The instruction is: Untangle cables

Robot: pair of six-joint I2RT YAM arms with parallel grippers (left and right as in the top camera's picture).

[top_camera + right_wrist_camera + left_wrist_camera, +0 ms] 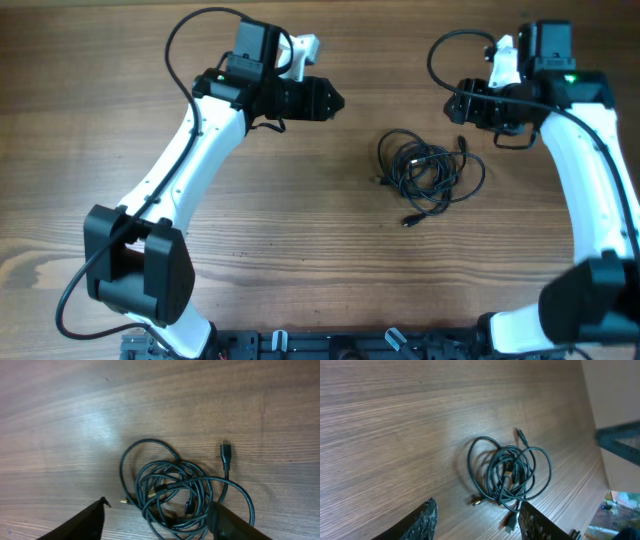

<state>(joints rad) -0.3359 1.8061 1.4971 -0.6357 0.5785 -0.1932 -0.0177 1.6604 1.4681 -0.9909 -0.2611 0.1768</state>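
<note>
left hand (477, 505) & right hand (159, 504) both open, holding nothing; cables (428, 170) lie in one tangled bundle on desk (300, 225), untangling all left.

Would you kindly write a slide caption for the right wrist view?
Tangled black cables lie on the wooden table, framed by the open right pincer.

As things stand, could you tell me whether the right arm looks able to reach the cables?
Probably yes: the right gripper is open close by the cables, with only bare table between them.
</note>
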